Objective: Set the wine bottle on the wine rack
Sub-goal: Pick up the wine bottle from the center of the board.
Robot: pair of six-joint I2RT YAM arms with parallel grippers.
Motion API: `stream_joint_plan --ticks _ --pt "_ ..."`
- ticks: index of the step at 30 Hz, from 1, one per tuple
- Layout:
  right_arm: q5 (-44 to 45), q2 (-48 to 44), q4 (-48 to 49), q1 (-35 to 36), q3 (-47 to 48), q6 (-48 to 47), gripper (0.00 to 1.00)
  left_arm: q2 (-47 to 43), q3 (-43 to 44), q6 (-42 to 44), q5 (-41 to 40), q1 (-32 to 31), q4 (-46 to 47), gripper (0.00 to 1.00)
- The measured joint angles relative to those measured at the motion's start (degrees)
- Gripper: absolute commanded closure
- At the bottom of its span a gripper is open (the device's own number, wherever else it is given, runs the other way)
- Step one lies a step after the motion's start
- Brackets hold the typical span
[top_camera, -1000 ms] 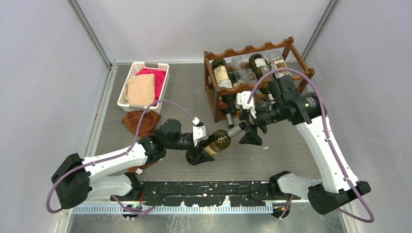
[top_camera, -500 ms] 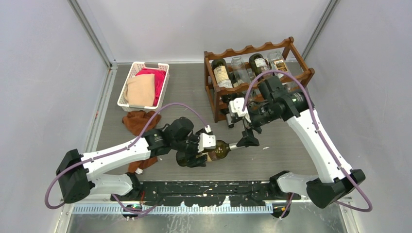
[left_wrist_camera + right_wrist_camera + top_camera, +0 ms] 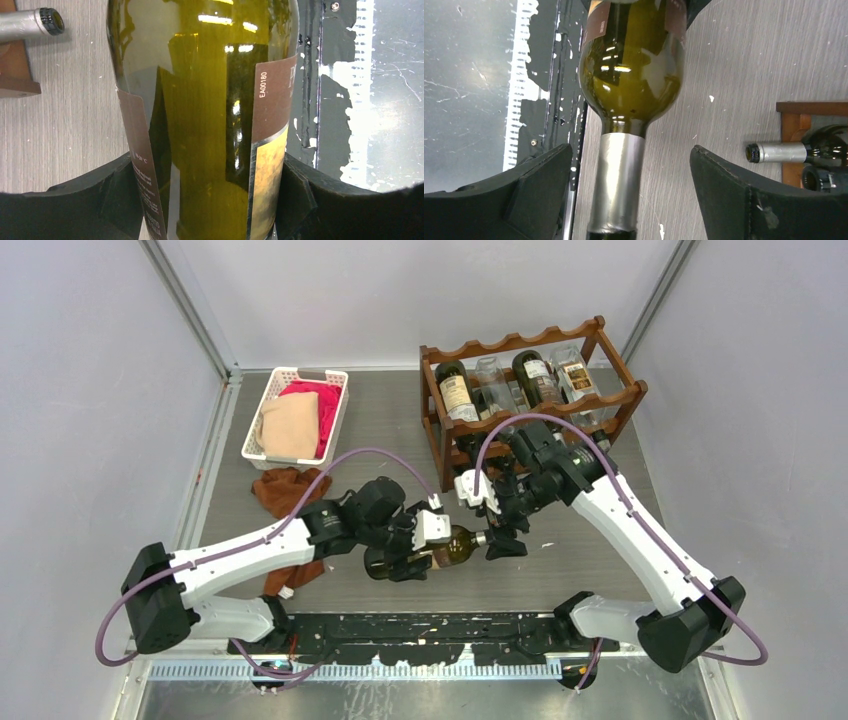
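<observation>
Watch the handover: if your left hand [image 3: 210, 197] lets go before your right hand [image 3: 631, 182] clamps the neck, the wine bottle [image 3: 452, 545] falls and rolls on the tabletop [image 3: 390, 430], well short of the wine rack [image 3: 520, 343]. The left hand grasps the bottle's body; the right hand is spread wide around the neck, touching nothing

Fig.: your rig, seen from above & from both wrists. Your left arm [image 3: 240, 558] & right arm [image 3: 640, 540]: white link shells w/ blk cylindrical joint housings, each on a blocky blk base [image 3: 150, 605]. One purple cable [image 3: 340, 455] per arm arcs clear of the links to a white camera box [image 3: 433, 527] at the wrist. Your left gripper [image 3: 205, 200] & right gripper [image 3: 639, 175]: matte blk moulded fingers [image 3: 744, 200], broad, angular, lightly scuffed.
</observation>
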Motion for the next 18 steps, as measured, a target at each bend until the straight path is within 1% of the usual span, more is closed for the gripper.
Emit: stream_joint_plan --ticks 5,16,18 --pt "3.34 -0.83 1.84 1.60 -2.25 2.10 0.21 0.26 1.42 -1.29 -0.57 0.00 -1.16 1.00" --pt "7.02 -0.81 6.08 3.93 -3.32 4.83 0.37 2.40 3.74 -2.56 -0.52 0.00 -2.40 1.00" --pt "7.39 -0.81 6.58 4.04 -3.78 4.92 0.43 2.40 3.74 -2.56 -0.52 0.00 -2.64 1.00"
